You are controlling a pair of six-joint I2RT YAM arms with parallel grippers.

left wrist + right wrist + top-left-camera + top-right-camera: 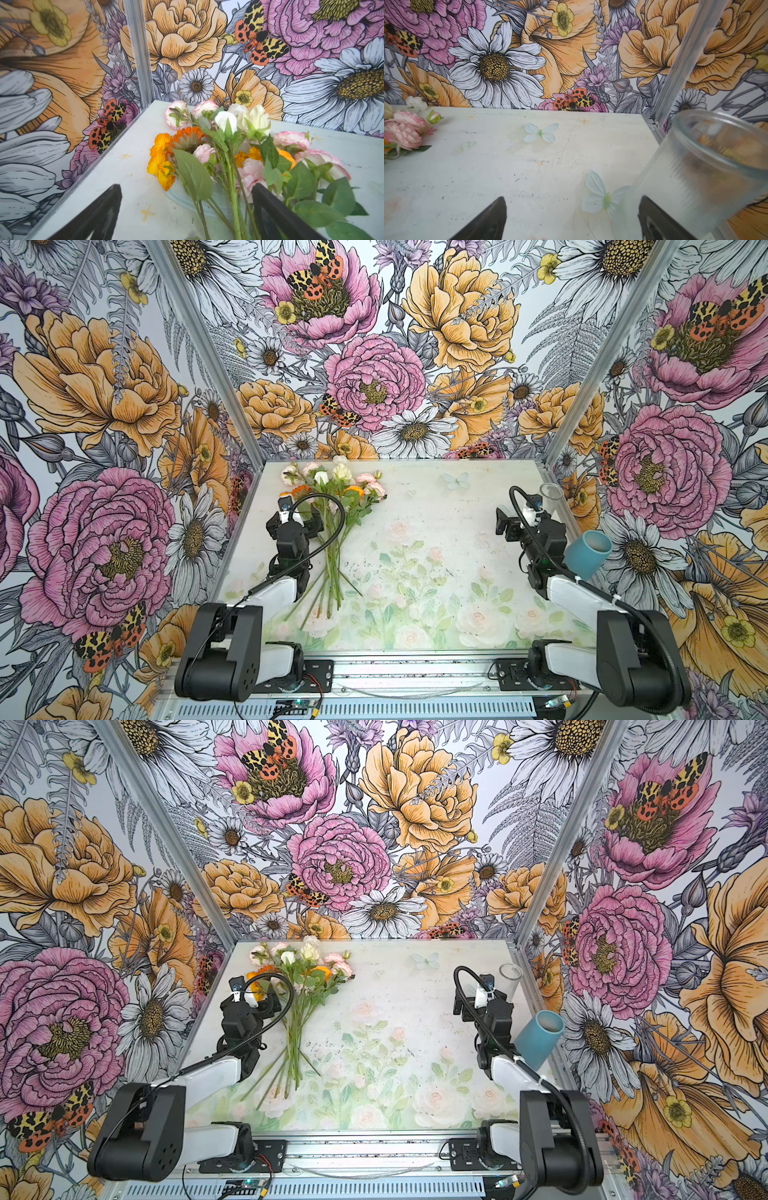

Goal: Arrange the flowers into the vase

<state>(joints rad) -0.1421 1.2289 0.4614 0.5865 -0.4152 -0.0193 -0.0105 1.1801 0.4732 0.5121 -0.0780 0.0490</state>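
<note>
Left gripper (187, 193) hangs with jaws spread wide and empty over the loose bunch of green-stemmed flowers with pink, cream and orange blooms (334, 549). They lie flat on the pale rose-printed tabletop (436, 506), blooms just ahead of the fingertips and stems running back beneath the wrist, so their long axis follows the gripper's own reach (closing would pinch across the stems). This arm is much the nearer. Right gripper (572, 200), likewise spread and empty, has the clear ribbed glass vase (695, 176) upright just outside one finger, well apart from the flowers. Whether a left finger touches the leaves I cannot tell; the vase's base is cut off.
</note>
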